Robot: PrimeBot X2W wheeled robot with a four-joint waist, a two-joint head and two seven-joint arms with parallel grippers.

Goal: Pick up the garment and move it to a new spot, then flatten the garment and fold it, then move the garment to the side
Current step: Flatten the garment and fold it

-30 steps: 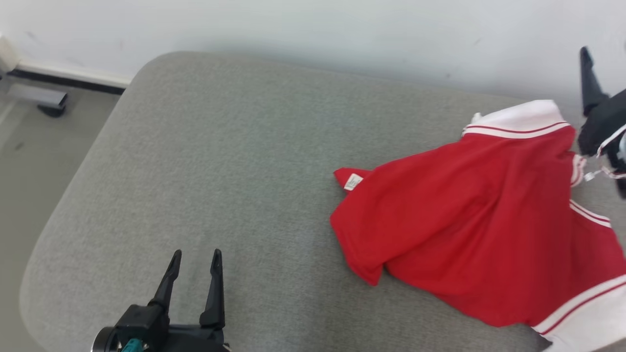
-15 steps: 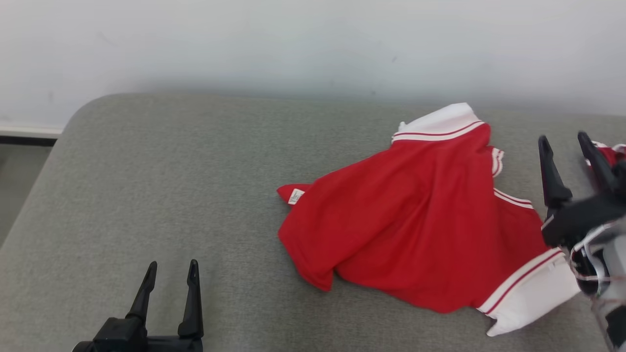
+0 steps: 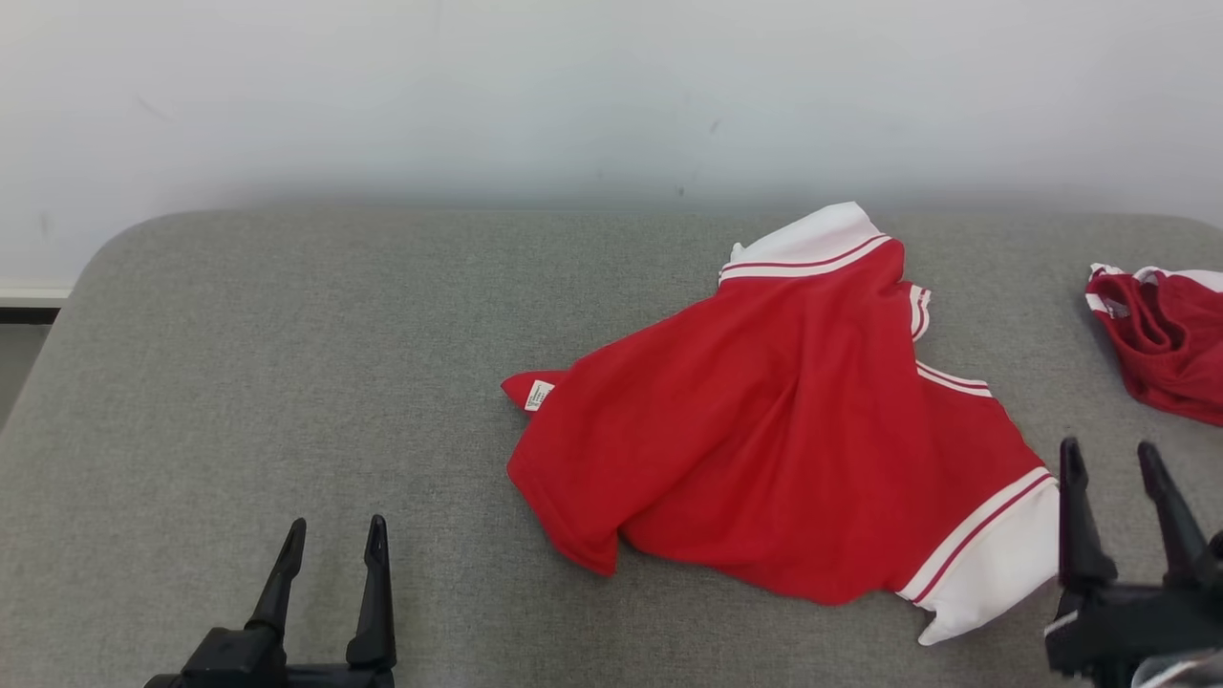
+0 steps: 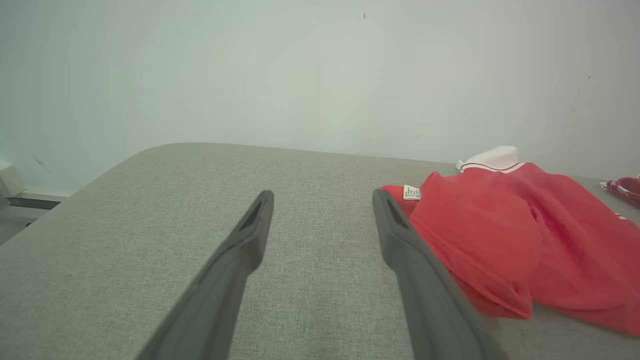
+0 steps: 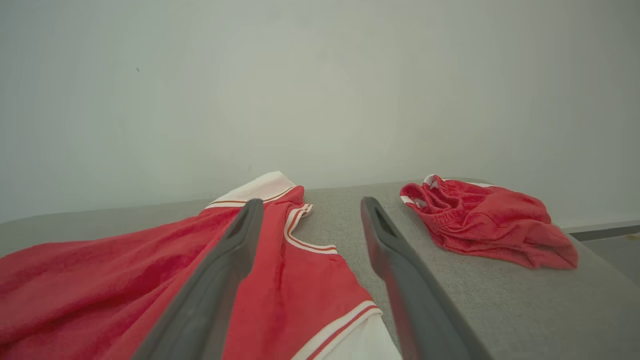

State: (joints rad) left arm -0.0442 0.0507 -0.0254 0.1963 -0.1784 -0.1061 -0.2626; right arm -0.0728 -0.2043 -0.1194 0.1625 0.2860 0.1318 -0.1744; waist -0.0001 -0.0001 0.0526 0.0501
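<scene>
The garment (image 3: pixel 764 449) is a red shirt with white, red-striped trim, lying crumpled and partly spread right of the middle of the grey cushion (image 3: pixel 287 334). A small white label shows at its left corner. My left gripper (image 3: pixel 336 524) stands open near the front edge, well left of the shirt and holding nothing. In the left wrist view its open fingers (image 4: pixel 324 195) frame bare cushion, with the garment (image 4: pixel 500 235) to the right. My right gripper (image 3: pixel 1108 446) is open just right of the shirt's white hem. In the right wrist view its fingers (image 5: pixel 312 201) straddle the garment's (image 5: pixel 100 280) striped edge.
A second red garment (image 3: pixel 1161 344) lies bunched at the cushion's far right, also seen as a heap (image 5: pixel 490 220) in the right wrist view. A pale wall (image 3: pixel 611 96) rises behind the cushion. The cushion's rounded left end drops to the floor (image 3: pixel 14 354).
The head camera has swung right, shifting the whole picture. My right gripper has come down from beside the shirt's collar to the near right, still open. The left gripper has shifted slightly toward the shirt.
</scene>
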